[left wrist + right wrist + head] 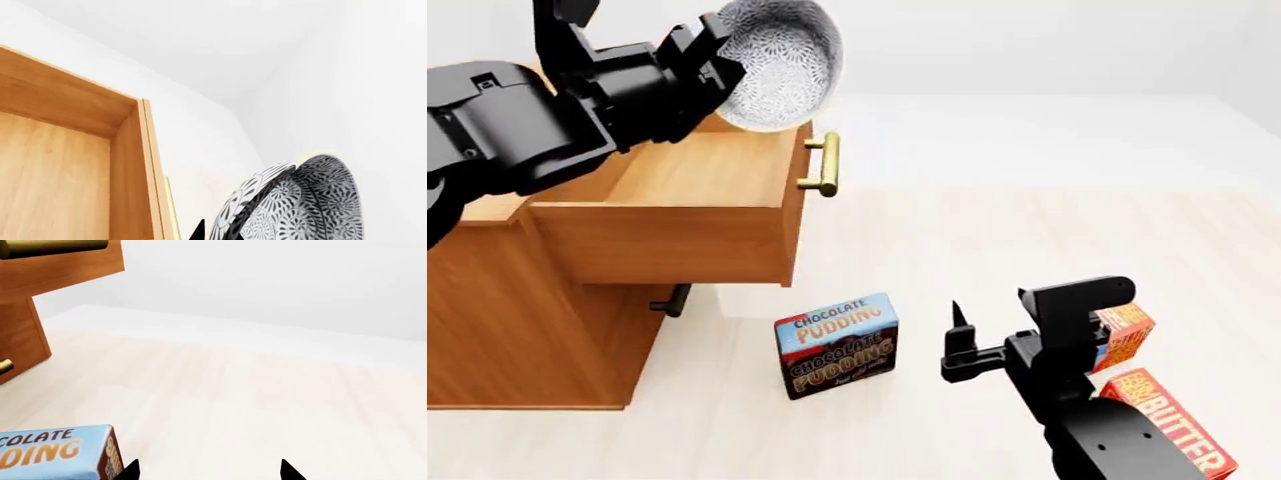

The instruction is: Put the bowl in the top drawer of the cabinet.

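The speckled bowl (777, 65) hangs tilted on its side above the front of the pulled-out top drawer (681, 190) of the orange-brown cabinet (507, 330). My left gripper (701, 50) is shut on the bowl's rim. In the left wrist view the bowl (300, 205) fills the lower corner beside the drawer's bare wooden inside (60, 165); both fingertips of the left gripper (220, 232) show. My right gripper (961, 340) stands open and holds nothing, low over the floor beside the pudding box; its tips frame bare floor (208, 471).
A chocolate pudding box (837, 345) stands on the floor in front of the cabinet, seen too as the pudding box (53, 452). A butter box (1168, 420) and another orange box (1121, 335) lie behind my right arm. The lower drawer's handle (671, 300) sits under the open drawer.
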